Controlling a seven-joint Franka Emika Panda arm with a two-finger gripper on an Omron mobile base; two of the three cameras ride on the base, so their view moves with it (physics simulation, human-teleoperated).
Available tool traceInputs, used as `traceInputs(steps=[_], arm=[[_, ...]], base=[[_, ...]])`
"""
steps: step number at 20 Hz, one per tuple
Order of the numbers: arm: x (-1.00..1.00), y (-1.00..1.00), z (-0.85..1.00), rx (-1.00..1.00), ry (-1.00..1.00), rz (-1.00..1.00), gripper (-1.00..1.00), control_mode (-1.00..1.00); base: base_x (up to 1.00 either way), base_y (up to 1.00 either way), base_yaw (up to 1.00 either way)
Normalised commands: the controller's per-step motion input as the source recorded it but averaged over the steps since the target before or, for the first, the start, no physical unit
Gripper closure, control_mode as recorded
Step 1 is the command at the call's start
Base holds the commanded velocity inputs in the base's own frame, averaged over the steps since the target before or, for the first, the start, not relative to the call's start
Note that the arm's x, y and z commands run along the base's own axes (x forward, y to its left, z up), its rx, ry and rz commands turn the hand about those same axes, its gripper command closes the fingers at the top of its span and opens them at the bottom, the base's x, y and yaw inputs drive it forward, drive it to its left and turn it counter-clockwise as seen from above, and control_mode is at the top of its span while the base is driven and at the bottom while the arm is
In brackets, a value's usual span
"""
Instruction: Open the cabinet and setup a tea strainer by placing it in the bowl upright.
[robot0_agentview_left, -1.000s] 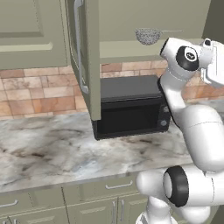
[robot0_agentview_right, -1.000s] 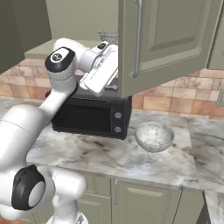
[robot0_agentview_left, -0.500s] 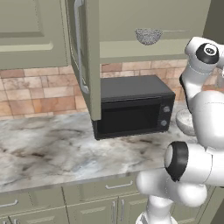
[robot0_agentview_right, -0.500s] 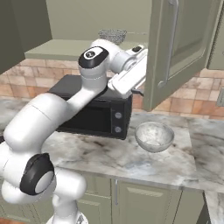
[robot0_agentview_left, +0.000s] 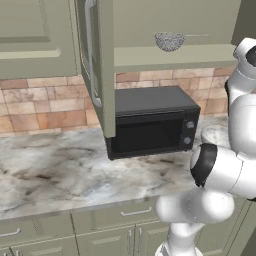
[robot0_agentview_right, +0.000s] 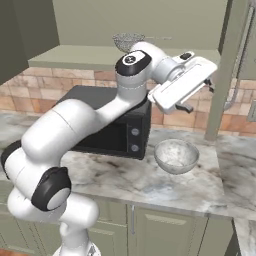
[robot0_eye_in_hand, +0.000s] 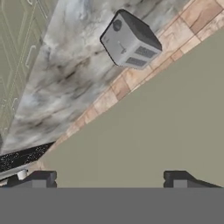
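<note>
Olive-green cabinet (robot0_agentview_left: 102, 65) stands open, so the wide, empty fingers (robot0_eye_in_hand: 109, 178) must next reach the tea strainer (robot0_agentview_left: 170, 41) on its shelf above the bowl (robot0_agentview_right: 176, 155).

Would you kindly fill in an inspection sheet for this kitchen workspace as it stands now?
Surface: marbled grey stone counter, black microwave on it.
Job's things: olive-green wall cabinet, doors open; small silver wire-mesh tea strainer on its shelf; speckled grey-white bowl empty, on the counter right of the microwave.
Clutter: small grey boxy appliance on the counter.
Grippers: claw open, holding nothing.
Cables: nothing seen.
Surroundings: brick-pattern tile backsplash, base cabinets shut.
</note>
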Motion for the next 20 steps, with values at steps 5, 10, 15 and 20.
traceInputs(steps=[5,10,15,20], arm=[[-0.19,-0.24,0.0,0.0,-0.01,0.01,-1.0,-1.0],[-0.32,0.5,-0.01,0.0,-0.11,0.08,-1.0,-1.0],[-0.06,0.98,-0.18,0.01,-0.24,0.13,-1.0,-1.0],[0.05,0.93,-0.3,0.23,-0.2,0.18,-1.0,-1.0]], base=[[0.0,0.0,0.0],[0.0,0.0,0.0],[0.0,0.0,0.0],[0.0,0.0,0.0]])
